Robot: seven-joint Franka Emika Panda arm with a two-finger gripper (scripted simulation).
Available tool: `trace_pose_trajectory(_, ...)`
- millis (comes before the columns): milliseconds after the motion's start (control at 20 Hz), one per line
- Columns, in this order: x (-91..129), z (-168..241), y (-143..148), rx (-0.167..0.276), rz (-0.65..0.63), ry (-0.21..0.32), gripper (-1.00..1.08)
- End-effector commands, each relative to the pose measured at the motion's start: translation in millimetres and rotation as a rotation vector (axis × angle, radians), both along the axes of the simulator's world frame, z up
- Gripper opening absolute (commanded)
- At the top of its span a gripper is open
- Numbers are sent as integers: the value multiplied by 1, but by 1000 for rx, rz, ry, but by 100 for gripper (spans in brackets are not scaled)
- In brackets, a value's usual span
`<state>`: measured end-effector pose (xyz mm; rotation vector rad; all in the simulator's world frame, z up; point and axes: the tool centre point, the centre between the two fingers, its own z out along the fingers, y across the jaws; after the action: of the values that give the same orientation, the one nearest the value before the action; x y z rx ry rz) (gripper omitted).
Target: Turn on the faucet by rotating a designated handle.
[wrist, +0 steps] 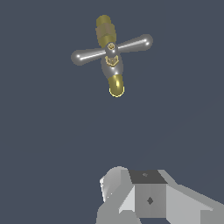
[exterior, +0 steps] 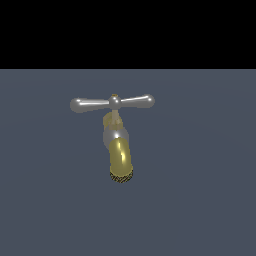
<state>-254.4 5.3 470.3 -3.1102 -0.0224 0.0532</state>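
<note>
The faucet (exterior: 119,150) stands on the grey floor, its gold-brass curved spout ending in a dark-speckled tip toward the camera. The handle (exterior: 113,102), a silver crossbar with two bulbous ends and a brass-tipped hub, sits level on top. In the wrist view the faucet (wrist: 114,72) and handle (wrist: 112,50) show from above, well away from my gripper (wrist: 146,192). Only grey blocks of the gripper show at the frame's edge, and its jaws are not clear. The gripper holds nothing and touches nothing. It does not show in the exterior view.
A flat dark grey floor (exterior: 200,200) surrounds the faucet, with a black background beyond its far edge. No other objects show.
</note>
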Motion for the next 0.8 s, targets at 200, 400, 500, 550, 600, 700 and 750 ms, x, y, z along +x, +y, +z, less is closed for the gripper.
trace_pose_trajectory(200, 2, 5, -5, -3, -5, -17, -100)
trace_pose_trajectory(400, 5, 15, -14, -11, -11, -49, -100)
trace_pose_trajectory(500, 5, 16, -15, -13, -11, -53, -100)
trace_pose_trajectory(550, 5, 16, -15, -12, -10, -52, -100)
trace_pose_trajectory(600, 5, 15, -15, -12, -11, -51, -100)
trace_pose_trajectory(700, 7, 15, -14, -9, -15, -49, -100)
trace_pose_trajectory(750, 8, 14, -14, -8, -19, -49, -100)
